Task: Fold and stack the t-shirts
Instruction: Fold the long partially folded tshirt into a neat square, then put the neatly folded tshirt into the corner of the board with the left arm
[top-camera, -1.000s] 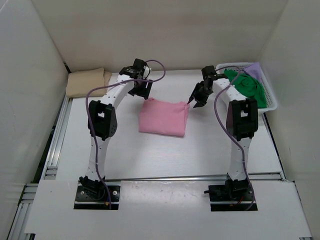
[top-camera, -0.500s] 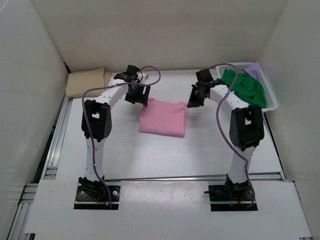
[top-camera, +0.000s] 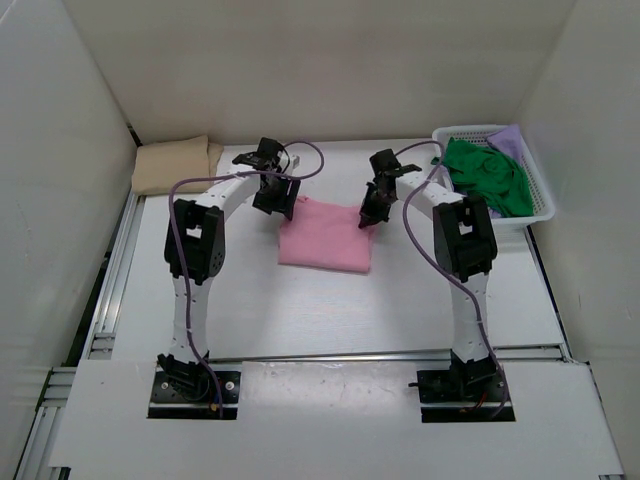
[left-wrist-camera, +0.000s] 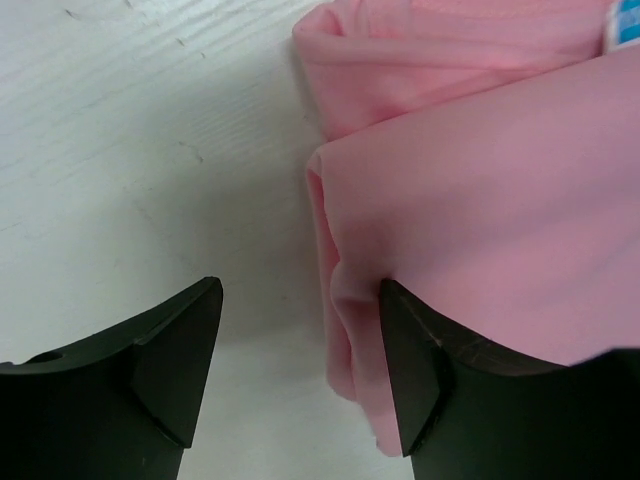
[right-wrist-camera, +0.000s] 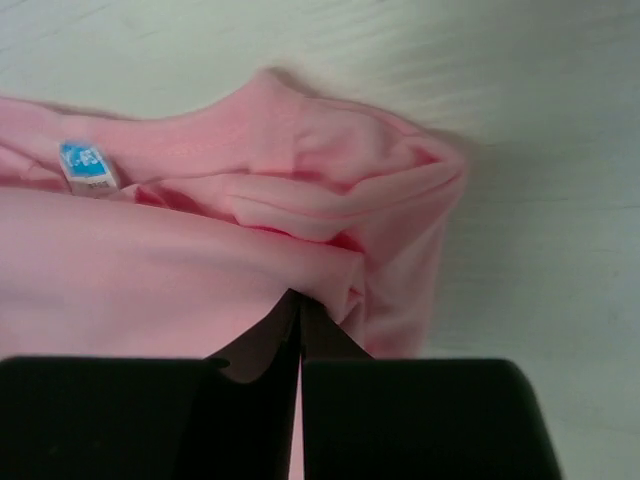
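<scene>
Top: pink t-shirt (top-camera: 325, 238) folded mid-worktop (top-camera: 300, 310), tan t-shirt (top-camera: 175, 165) far left, green t-shirt (top-camera: 490, 175) and purple t-shirt (top-camera: 511, 137) in basket (top-camera: 535, 215).
Left wrist: left fingers (left-wrist-camera: 170, 370) open, straddling the pink edge, holding nothing.
Right wrist: right fingers (right-wrist-camera: 400, 420) closed tight, tips at its folded corner; grip on cloth unclear.

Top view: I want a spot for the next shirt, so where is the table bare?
Bare: the wide table strip between the pink shirt and the arm bases. Crowded: the left gripper and right gripper at its far corners, and the full basket.
</scene>
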